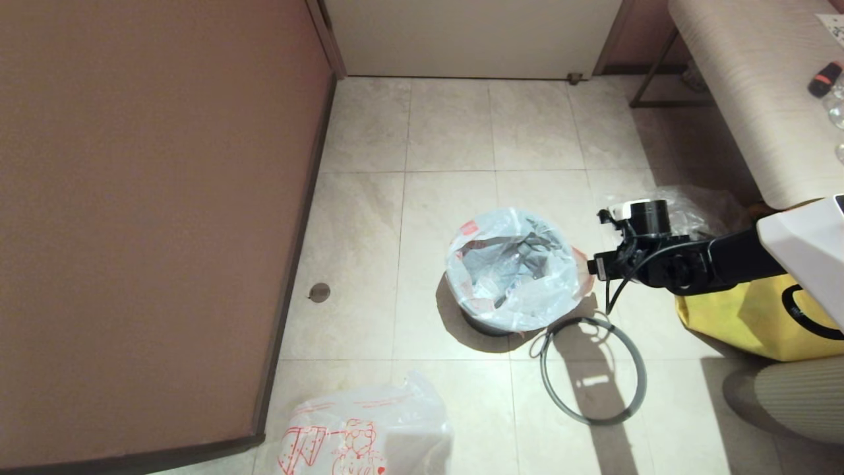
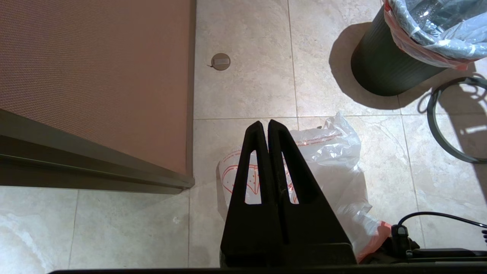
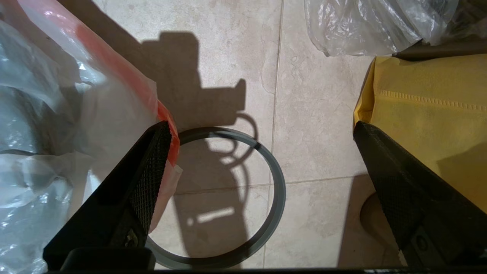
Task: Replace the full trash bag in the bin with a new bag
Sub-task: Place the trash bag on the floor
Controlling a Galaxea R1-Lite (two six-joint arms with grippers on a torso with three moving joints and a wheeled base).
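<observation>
The black bin [image 2: 384,68] stands on the tiled floor with the milky-white full trash bag [image 1: 514,267] spread over its rim. An orange-red handle tip [image 3: 125,72] hangs on the bag's right side. The grey hoop [image 1: 593,369] lies flat on the floor beside the bin. My right gripper [image 3: 260,125] is open, pointing down above the hoop [image 3: 279,182], and one of its fingers [image 3: 148,179] is against the bag's orange tip. The new bag [image 2: 335,160], printed in red, lies crumpled on the floor under my left gripper [image 2: 264,123], which is shut and holds nothing.
A brown wall panel [image 1: 151,218] runs along the left. A yellow tote bag [image 1: 745,316] and a clear crinkled plastic bag [image 1: 692,208] sit right of the bin, under a bench [image 1: 758,86]. A round floor stop [image 1: 320,292] is near the panel.
</observation>
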